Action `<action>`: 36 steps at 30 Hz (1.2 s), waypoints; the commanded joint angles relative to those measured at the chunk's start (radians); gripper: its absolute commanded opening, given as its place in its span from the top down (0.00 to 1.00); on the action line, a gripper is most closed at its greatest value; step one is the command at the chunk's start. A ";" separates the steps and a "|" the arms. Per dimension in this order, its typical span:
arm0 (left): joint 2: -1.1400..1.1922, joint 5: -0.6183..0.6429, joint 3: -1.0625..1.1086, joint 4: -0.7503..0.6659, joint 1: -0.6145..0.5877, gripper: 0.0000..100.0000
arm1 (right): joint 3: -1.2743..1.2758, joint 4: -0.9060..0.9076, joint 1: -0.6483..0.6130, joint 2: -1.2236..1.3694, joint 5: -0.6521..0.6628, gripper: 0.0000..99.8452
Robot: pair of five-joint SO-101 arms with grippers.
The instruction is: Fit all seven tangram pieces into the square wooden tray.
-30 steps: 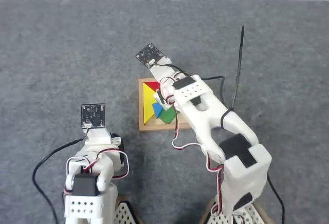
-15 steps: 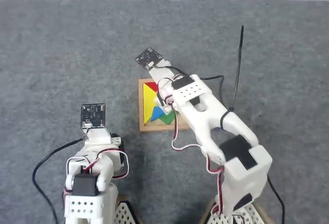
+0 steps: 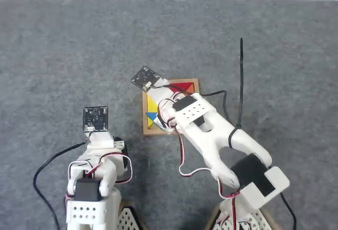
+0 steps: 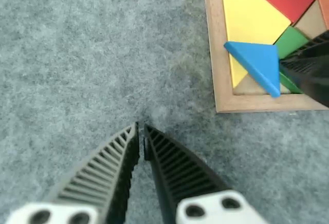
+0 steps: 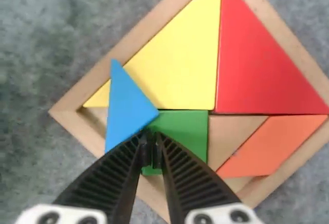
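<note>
The square wooden tray (image 5: 66,113) holds a large yellow triangle (image 5: 175,64), a large red triangle (image 5: 257,64), a green square (image 5: 182,129) and an orange parallelogram (image 5: 272,144). A small blue triangle (image 5: 126,111) lies askew across the yellow piece's corner and an unfilled corner of the tray. My right gripper (image 5: 150,137) is shut, its tips at the blue triangle's edge over the green square. My left gripper (image 4: 140,129) is shut over bare carpet, short of the tray (image 4: 214,54). In the high view the right arm (image 3: 198,122) covers the tray's near side (image 3: 144,127).
Grey carpet (image 3: 68,50) covers the whole table. A bare wooden gap (image 5: 234,129) shows between the green square and the orange piece. A black cable (image 3: 241,82) stands up to the right of the tray. The left arm (image 3: 95,156) sits folded near the front edge.
The right arm has swung left across the tray, uncovering the red triangle. The blue triangle has slid with it toward the tray's near-left corner. The left arm has not moved.
</note>
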 commanded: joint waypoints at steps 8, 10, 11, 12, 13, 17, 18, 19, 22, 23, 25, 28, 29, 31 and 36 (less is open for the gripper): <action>-0.020 -0.011 -0.013 0.002 -0.006 0.99 | -0.107 -0.042 0.010 -0.074 -0.075 0.99; -0.020 -0.011 -0.013 0.002 -0.006 0.99 | -0.107 -0.084 -0.004 -0.074 -0.117 0.99; -0.020 -0.011 -0.013 0.002 -0.006 0.99 | -0.107 -0.110 -0.010 -0.074 -0.138 0.99; -0.020 -0.011 -0.013 0.002 -0.006 0.99 | -0.107 -0.130 -0.015 -0.070 -0.152 0.99; -0.020 -0.011 -0.013 0.002 -0.006 0.99 | -0.107 -0.147 -0.025 -0.064 -0.157 0.99; -0.020 -0.011 -0.013 0.002 -0.006 0.99 | -0.109 -0.179 -0.067 -0.050 -0.158 0.99; -0.020 -0.011 -0.013 0.002 -0.006 0.99 | -0.109 -0.188 -0.076 -0.042 -0.157 0.99; -0.020 -0.011 -0.013 0.002 -0.006 0.99 | -0.107 -0.203 -0.085 -0.033 -0.155 0.99; -0.020 -0.011 -0.013 0.002 -0.006 0.99 | -0.107 -0.219 -0.096 0.021 -0.153 0.99; -0.020 -0.011 -0.013 0.002 -0.006 0.99 | -0.109 -0.220 -0.096 0.041 -0.153 0.99; -0.020 -0.011 -0.013 0.002 -0.006 0.99 | -0.109 -0.214 -0.096 0.065 -0.147 0.99; -0.020 -0.011 -0.013 0.002 -0.006 0.99 | -0.106 -0.183 -0.096 0.070 -0.112 0.99; -0.020 -0.011 -0.013 0.002 -0.006 0.99 | -0.106 -0.168 -0.096 0.070 -0.112 0.99; -0.020 -0.011 -0.013 0.002 -0.006 0.99 | -0.104 -0.147 -0.096 0.070 -0.110 0.99; -0.020 -0.011 -0.013 0.002 -0.006 0.99 | -0.103 -0.119 -0.091 0.070 -0.106 0.99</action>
